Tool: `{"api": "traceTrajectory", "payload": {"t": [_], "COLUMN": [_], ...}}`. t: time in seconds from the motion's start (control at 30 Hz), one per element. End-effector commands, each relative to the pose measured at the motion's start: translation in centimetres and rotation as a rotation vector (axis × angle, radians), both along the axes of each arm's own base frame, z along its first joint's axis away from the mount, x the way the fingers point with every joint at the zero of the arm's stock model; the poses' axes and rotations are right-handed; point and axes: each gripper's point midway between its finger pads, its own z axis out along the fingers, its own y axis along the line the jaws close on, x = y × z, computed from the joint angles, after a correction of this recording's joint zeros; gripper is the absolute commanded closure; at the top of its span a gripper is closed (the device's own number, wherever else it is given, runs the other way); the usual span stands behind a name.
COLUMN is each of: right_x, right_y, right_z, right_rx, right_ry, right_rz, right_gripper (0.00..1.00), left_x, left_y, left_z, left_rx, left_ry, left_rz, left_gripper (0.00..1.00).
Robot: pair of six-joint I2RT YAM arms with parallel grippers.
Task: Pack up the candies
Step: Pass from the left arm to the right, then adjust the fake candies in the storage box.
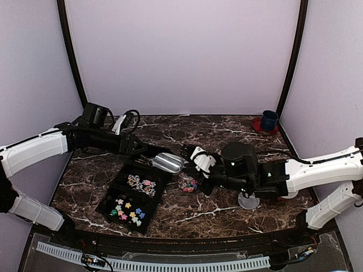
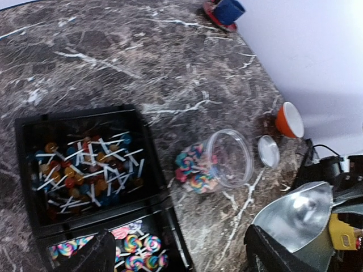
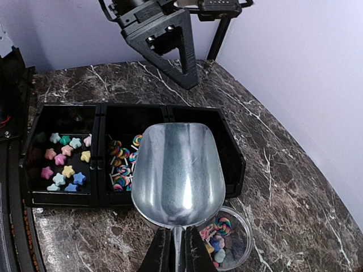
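Presently my right end effector (image 3: 177, 249) is pressed together on the thin handle of a scoop (image 3: 176, 170), a smooth, shiny metal one with a rounded bowl that hangs above the edge of the tray (image 3: 232, 164) and the jar (image 3: 241, 224). My left end effector (image 2: 187, 255) is spread wide over the tray, its dark fingers (image 2: 99, 255) pinching nothing. The candies (image 3: 63, 164) lie in the black, rectangular, three-compartment plastic tray: pastel stars at one end, rainbow swirls on sticks in the middle, and small round pieces with white sticks at the other end. More swirl candies sit in the clear round jar just beside the tray on the dark, white-veined marble table (image 2: 113, 56).
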Motion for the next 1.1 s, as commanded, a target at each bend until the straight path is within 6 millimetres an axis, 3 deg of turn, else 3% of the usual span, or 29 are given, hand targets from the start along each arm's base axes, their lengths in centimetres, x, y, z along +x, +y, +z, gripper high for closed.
{"api": "traceTrajectory", "payload": {"t": [0.0,0.2,0.6,0.8,1.07], "right_x": [1.9,2.9,3.6,4.2,5.4], "right_y": [0.0,0.1,0.9,1.3,2.2], "right_z": [0.7,1.3,1.9,1.6,-0.5], "right_rx": [-0.048,-0.107,-0.201,-0.288,-0.397], "right_ry": [0.028,0.047,0.084,0.084,0.118], "right_rz": [-0.115,-0.178,-0.211,-0.231,-0.255], "right_gripper": [1.00,1.00,1.00,1.00,1.00], "left_x": [0.6,0.9,0.1,-0.7,-0.4], "left_y": [4.0,7.0,8.3,8.3,7.9], "left_z": [-3.9,-7.7,-12.4,-14.5,-16.1], "left_rx": [0.251,0.424,0.540,0.558,0.551], "left_ry": [0.021,0.049,0.153,0.207,0.261], "left_rz": [0.126,0.199,0.175,0.151,0.129], "left_gripper": [0.18,0.18,0.31,0.44,0.75]}}
